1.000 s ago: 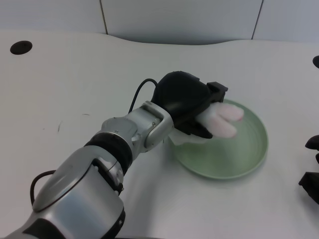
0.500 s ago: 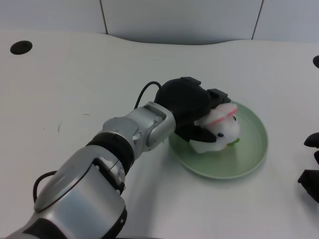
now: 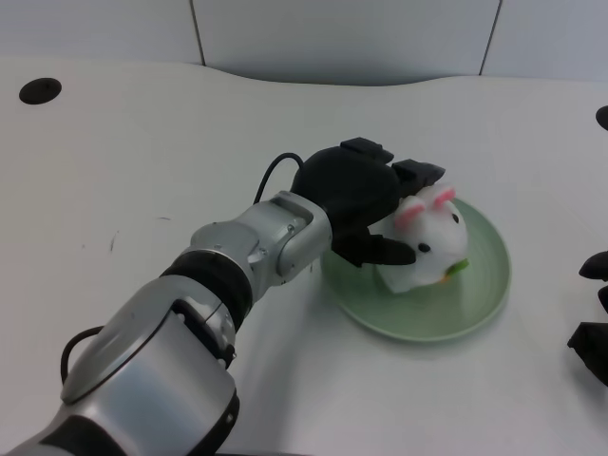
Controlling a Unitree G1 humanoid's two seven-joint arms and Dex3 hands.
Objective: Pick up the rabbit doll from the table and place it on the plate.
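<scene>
White worktop [image 3: 142,152] fills the head view, with pale wall panels along its far edge. Over its middle the left robot hand [image 3: 366,204] reaches in on a silver forearm, its black fingers [image 3: 380,251] spread around the rabbit doll [image 3: 427,249] and lying against its left side and back (whether they actually squeeze it, I cannot tell). That doll, white with pink ears and a dark eye, sits upright on the green plate [image 3: 480,294], toward the plate's back half. A dark round hole [image 3: 40,91] marks the worktop's far left corner.
</scene>
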